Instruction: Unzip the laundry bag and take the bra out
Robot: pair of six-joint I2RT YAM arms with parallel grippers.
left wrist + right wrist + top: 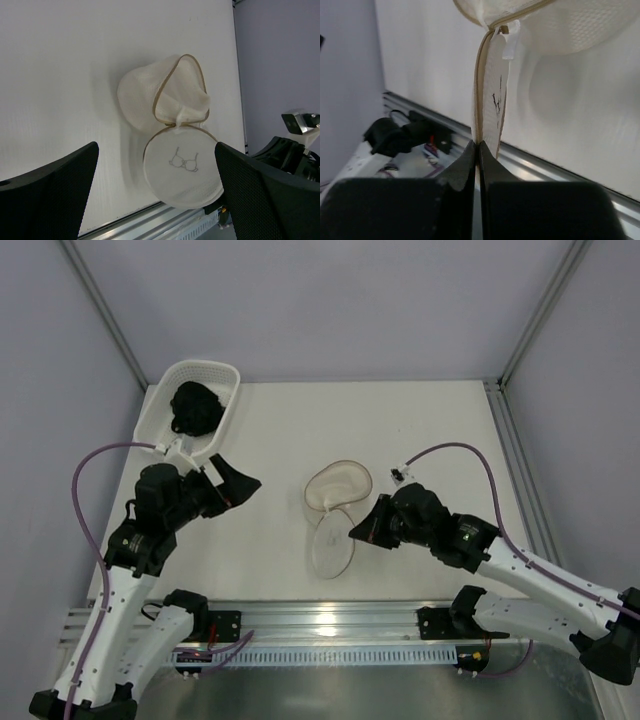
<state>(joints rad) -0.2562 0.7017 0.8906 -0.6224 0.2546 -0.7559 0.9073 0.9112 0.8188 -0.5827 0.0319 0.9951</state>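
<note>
The laundry bag [338, 490] hangs open over the middle of the table, a white mesh clamshell with a tan zipper rim; it also shows in the left wrist view [170, 100]. Its lower disc [182, 167] bears a small bra drawing. My right gripper [357, 529] is shut on the rim of that lower disc [487, 90], the jaws [479, 145] pinched on the zipper edge. A black bra [195, 408] lies bunched in the white basket [225, 370] at the far left. My left gripper [234, 488] is open and empty, left of the bag and just below the basket; its fingers [50, 195] frame the bag.
The right arm's wrist [295, 155] sits just beyond the bag in the left wrist view. A metal rail [330, 625] runs along the table's near edge. Frame posts [530, 320] and grey walls bound the back and sides.
</note>
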